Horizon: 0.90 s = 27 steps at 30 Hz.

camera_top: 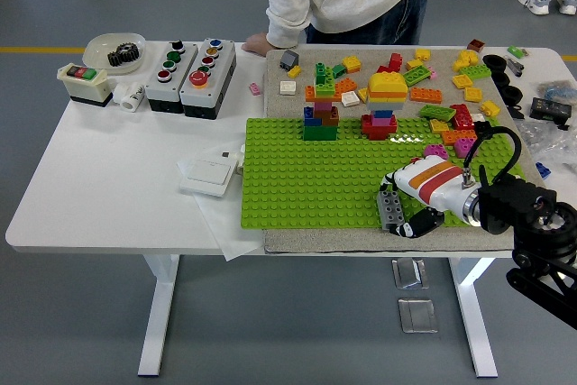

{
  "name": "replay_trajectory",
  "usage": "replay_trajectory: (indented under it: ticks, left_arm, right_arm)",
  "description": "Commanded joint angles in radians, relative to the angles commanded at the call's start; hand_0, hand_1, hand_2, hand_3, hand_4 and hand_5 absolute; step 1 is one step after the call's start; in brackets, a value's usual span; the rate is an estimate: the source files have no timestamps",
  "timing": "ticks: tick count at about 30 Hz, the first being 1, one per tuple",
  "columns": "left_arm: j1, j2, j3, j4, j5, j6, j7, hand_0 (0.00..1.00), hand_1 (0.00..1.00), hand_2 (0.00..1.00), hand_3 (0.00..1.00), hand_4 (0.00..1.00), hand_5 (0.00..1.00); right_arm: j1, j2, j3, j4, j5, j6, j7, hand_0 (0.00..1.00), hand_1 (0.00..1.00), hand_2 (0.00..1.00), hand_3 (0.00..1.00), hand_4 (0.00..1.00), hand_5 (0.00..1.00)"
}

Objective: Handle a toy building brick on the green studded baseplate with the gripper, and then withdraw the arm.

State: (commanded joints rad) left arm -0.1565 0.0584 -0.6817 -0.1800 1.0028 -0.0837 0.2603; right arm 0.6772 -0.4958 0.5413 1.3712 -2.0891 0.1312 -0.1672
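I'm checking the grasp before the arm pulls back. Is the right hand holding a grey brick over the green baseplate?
Yes, the right hand is curled around the grey brick at the near edge of the green baseplate.

On the desk (117, 178) lies one green studded baseplate (306, 187). Along the baseplate's far edge stand two brick towers, one (320, 105) at left and one (385, 105) at right. Left of the baseplate sit two push-button boxes (189, 68), one small switch box (83, 83), one white bowl (113, 50) and one flat white switch (209, 173). One robot hand (410, 209) holds one grey brick (390, 209) at the baseplate's near edge. Beyond the baseplate, loose bricks (442, 87) are too many to count surely.
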Motion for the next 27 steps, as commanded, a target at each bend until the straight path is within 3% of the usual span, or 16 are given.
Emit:
replay_trajectory:
  ticks: [27]
  left_arm:
    - [-0.001, 0.000, 0.002, 0.000, -0.003, 0.000, 0.000, 0.791, 0.717, 0.630, 0.559, 0.581, 0.603]
  right_arm:
    - [0.000, 0.015, 0.006, -0.052, 0.007, -0.001, 0.007, 0.670, 0.679, 0.711, 0.621, 0.843, 0.447]
